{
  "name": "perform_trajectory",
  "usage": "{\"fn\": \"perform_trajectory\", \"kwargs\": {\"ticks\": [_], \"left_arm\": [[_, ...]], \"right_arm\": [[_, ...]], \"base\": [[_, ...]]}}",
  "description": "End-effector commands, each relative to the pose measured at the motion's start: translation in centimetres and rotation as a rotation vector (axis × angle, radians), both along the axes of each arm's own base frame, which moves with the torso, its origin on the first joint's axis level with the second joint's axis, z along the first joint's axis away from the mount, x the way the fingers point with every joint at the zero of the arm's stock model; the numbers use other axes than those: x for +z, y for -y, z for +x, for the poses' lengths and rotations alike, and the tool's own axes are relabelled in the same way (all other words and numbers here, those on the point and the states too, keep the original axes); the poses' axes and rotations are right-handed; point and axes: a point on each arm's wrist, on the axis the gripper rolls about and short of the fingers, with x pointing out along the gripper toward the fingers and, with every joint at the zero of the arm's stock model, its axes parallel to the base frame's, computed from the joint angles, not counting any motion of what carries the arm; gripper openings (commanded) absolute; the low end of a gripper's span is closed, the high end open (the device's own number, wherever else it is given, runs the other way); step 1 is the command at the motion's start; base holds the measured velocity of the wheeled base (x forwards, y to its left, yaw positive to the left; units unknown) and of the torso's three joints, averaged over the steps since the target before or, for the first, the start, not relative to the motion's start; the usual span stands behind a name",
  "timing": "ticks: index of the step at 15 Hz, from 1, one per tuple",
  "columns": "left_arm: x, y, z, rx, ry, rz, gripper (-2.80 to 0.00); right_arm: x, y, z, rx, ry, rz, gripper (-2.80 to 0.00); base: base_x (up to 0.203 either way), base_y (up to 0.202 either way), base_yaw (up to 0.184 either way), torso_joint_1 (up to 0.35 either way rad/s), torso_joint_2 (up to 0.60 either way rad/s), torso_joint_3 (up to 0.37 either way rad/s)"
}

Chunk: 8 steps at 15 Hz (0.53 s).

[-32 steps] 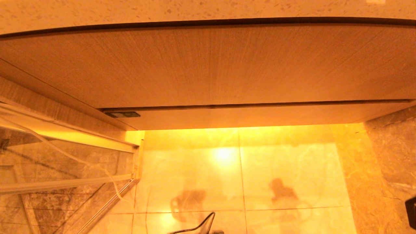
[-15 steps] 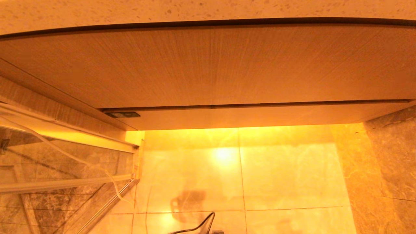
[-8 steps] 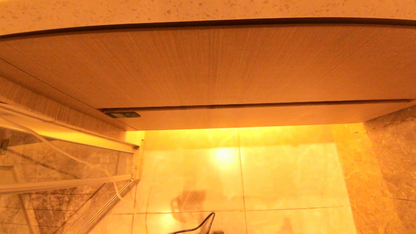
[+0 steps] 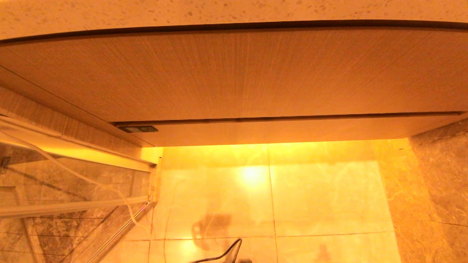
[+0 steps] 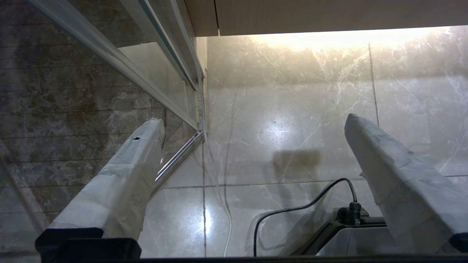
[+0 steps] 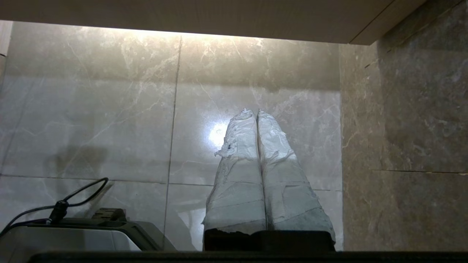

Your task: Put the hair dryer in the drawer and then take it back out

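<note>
Nowhere in any view does the hair dryer show; where it lies cannot be told. From the head view, the drawer (image 4: 292, 129) appears as a narrow pale wood front, pushed in flush beneath the larger wood-grain panel (image 4: 234, 73), which sits under the speckled counter (image 4: 146, 11). A small dark plate (image 4: 138, 129) marks the drawer front's left end. Below it the glossy floor tiles (image 4: 310, 197) glow under warm light from beneath the cabinet.

Neither arm reaches the cabinet. The right gripper (image 6: 256, 112) hangs low over the floor, its taped fingers (image 6: 241, 153) pressed together on nothing. The left gripper (image 5: 252, 122) likewise hangs over the tiles, beside a glass partition (image 5: 157, 76), its taped fingers (image 5: 128, 171) spread wide and empty. A black cable (image 5: 292, 210) loops up from the robot's base (image 5: 351, 237) between them.
</note>
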Motion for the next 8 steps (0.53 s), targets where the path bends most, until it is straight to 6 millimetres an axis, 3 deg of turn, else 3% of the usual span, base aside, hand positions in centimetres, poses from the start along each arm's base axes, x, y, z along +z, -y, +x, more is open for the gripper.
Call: {"fn": "perform_trajectory", "kwargs": {"ticks": [1,8], "left_arm": [[0.00,0.00,0.00,0.000,0.000,0.000,0.00],[0.00,0.00,0.00,0.000,0.000,0.000,0.00]], "right_arm": [[-0.02,0.01,0.04,-0.001,-0.003,0.002,-2.80],[0.02,0.01,0.04,-0.003,-0.003,0.004,-2.80]], "base": [[0.000,0.000,0.000,0.000,0.00,0.000],[0.000,0.000,0.000,0.000,0.00,0.000]]}}
